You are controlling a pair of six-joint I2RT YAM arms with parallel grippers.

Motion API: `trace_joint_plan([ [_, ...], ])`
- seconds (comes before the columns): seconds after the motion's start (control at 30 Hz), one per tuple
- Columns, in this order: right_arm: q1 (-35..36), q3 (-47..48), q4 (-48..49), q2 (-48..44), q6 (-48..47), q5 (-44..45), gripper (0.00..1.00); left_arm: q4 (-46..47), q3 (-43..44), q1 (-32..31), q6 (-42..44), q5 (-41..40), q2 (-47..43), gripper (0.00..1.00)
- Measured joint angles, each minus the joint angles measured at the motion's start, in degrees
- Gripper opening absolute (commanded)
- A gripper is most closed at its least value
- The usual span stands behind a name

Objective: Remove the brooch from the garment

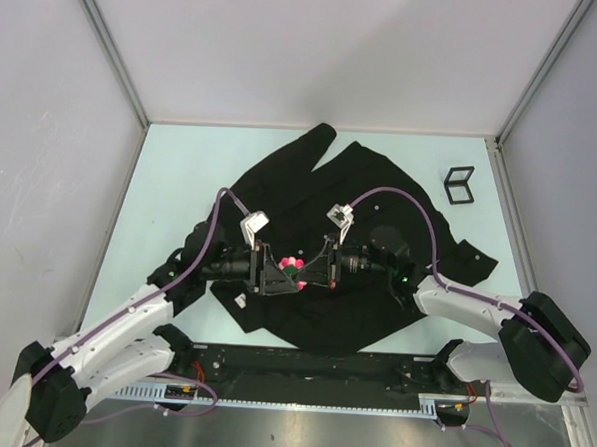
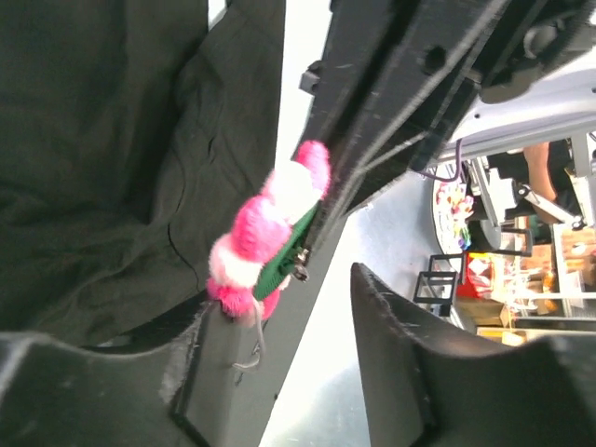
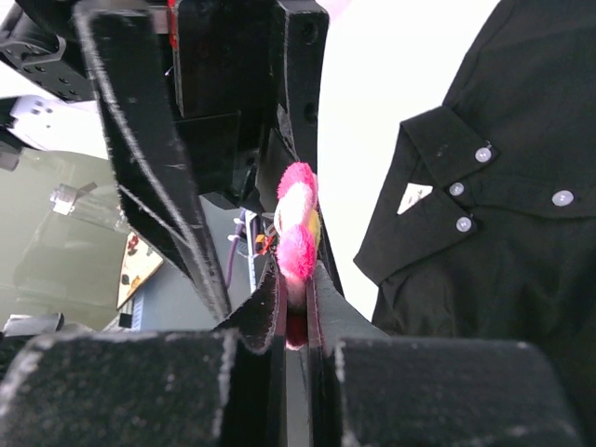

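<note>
The black shirt (image 1: 365,202) lies spread on the pale table. The pink-and-white flower brooch (image 1: 292,262) is held above the shirt's near-left part, between the two grippers, which face each other. My right gripper (image 1: 305,269) is shut on the brooch (image 3: 296,223), whose petals stick out past the fingertips (image 3: 321,289). My left gripper (image 1: 279,271) is open. In the left wrist view the brooch (image 2: 265,233) with its green backing sits at the tip of one finger (image 2: 200,368), and a bent wire pin hangs from it. The shirt's collar and white buttons (image 3: 484,214) lie apart from the brooch.
A small black wire-frame cube (image 1: 459,185) stands at the table's back right. Grey walls close the table on three sides. The shirt's sleeves (image 1: 312,149) reach toward the back and the right.
</note>
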Motion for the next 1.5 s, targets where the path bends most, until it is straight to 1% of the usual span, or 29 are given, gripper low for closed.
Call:
trace_joint_plan([
  [0.03, 0.0, 0.0, 0.1, -0.2, 0.1, 0.0, 0.0, 0.0, 0.0, 0.0, 0.3, -0.1, -0.7, 0.62],
  [0.07, -0.1, 0.0, 0.1, -0.3, 0.2, 0.0, 0.0, 0.1, 0.0, 0.1, 0.3, -0.3, -1.4, 0.66],
  [0.1, -0.2, 0.0, 0.0, -0.5, 0.4, -0.1, 0.0, -0.1, 0.0, 0.7, 0.6, -0.4, -2.6, 0.67],
  [0.17, -0.8, -0.1, -0.2, -0.9, 0.6, -0.4, 0.0, -0.3, 0.0, 2.0, 0.9, -0.9, -5.0, 0.69],
  [0.3, -2.5, -0.9, -1.2, -1.7, 0.7, -1.7, 0.0, -0.8, -0.1, 7.5, 0.8, -2.0, -11.0, 0.7],
  [0.4, -3.5, -1.2, -2.2, -2.0, 0.8, -3.1, 0.0, 0.7, -1.0, 9.8, -0.2, -2.8, -12.8, 0.7],
  [0.5, -4.1, -1.4, -2.2, -2.2, 1.2, -4.6, 0.0, 5.7, -3.2, 10.1, -2.8, -1.4, -11.4, 0.7],
  [0.67, -4.3, -1.6, -2.0, -2.7, 2.2, -6.5, 0.0, 14.4, -6.8, 9.9, -7.6, 1.6, -4.9, 0.68],
  [0.7, -4.3, -1.6, -1.8, -2.7, 2.4, -6.7, 0.0, 15.7, -7.3, 9.8, -8.3, 2.1, -4.2, 0.66],
  [0.73, -4.4, -1.6, -1.6, -2.8, 2.7, -6.8, 0.0, 17.3, -7.6, 9.5, -9.2, 2.6, -3.6, 0.61],
  [0.87, -4.4, -1.7, -0.2, -2.8, 4.1, -7.5, 0.0, 22.0, -7.8, 7.8, -11.0, 3.8, -1.9, 0.49],
  [0.93, -4.4, -1.7, 0.5, -2.8, 4.5, -7.6, 0.0, 23.4, -7.8, 7.5, -11.6, 3.9, -1.7, 0.45],
  [1.03, -4.4, -1.7, 1.2, -2.8, 5.2, -7.9, 0.0, 25.0, -7.8, 7.4, -12.0, 4.0, -1.5, 0.43],
  [1.1, -4.4, -1.7, 1.7, -2.8, 5.6, -8.0, 0.0, 25.4, -7.8, 7.3, -12.1, 4.3, -1.3, 0.4],
  [1.13, -4.4, -1.7, 2.0, -2.8, 5.9, -8.1, 0.0, 25.5, -7.8, 7.1, -12.1, 4.4, -1.2, 0.3],
  [1.17, -4.4, -1.7, 2.3, -2.8, 6.2, -8.1, 0.0, 25.5, -7.8, 6.9, -12.1, 4.4, -1.0, 0.27],
  [1.27, -4.4, -1.7, 3.1, -2.7, 6.9, -8.1, 0.0, 25.9, -7.7, 6.2, -12.6, 4.9, 0.3, 0.21],
  [1.33, -4.4, -2.0, 3.1, -2.6, 7.5, -8.1, 0.0, 26.3, -7.5, 6.1, -12.8, 5.1, 1.4, 0.07],
  [1.37, -4.5, -2.1, 3.1, -2.5, 7.8, -8.1, 0.03, 26.3, -7.3, 6.0, -12.8, 5.2, 2.0, 0.01],
  [1.4, -4.7, -2.2, 3.0, -2.5, 8.0, -8.1, 0.08, 26.2, -7.2, 6.0, -12.8, 5.3, 2.4, 0.0],
  [1.43, -4.9, -2.3, 2.8, -2.5, 8.2, -8.1, 0.17, 25.8, -7.0, 6.0, -12.4, 5.3, 2.5, 0.01],
  [1.5, -5.1, -2.4, 2.3, -2.5, 8.1, -8.0, 0.22, 24.1, -6.2, 6.0, -11.3, 5.1, 2.5, 0.0],
])
